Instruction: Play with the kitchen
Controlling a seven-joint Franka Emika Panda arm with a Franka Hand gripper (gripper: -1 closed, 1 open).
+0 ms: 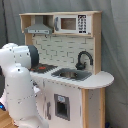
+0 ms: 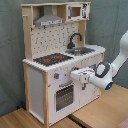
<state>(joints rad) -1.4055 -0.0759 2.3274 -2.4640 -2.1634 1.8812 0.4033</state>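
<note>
The kitchen (image 2: pixel 57 60) was seen filling the left and centre of the frame in the second exterior view, set on a wooden floor (image 2: pixel 30 119) against a grey curtain (image 2: pixel 10 50). The gripper (image 2: pixel 79 76) was held level at centre right, close to the knobs (image 2: pixel 64 75) on the front panel above the oven door (image 2: pixel 64 96); whether its fingers were open or closed could not be told. In the first exterior view, the white arm (image 1: pixel 17 85) was pictured at lower left, in front of the stovetop (image 1: pixel 44 67).
</note>
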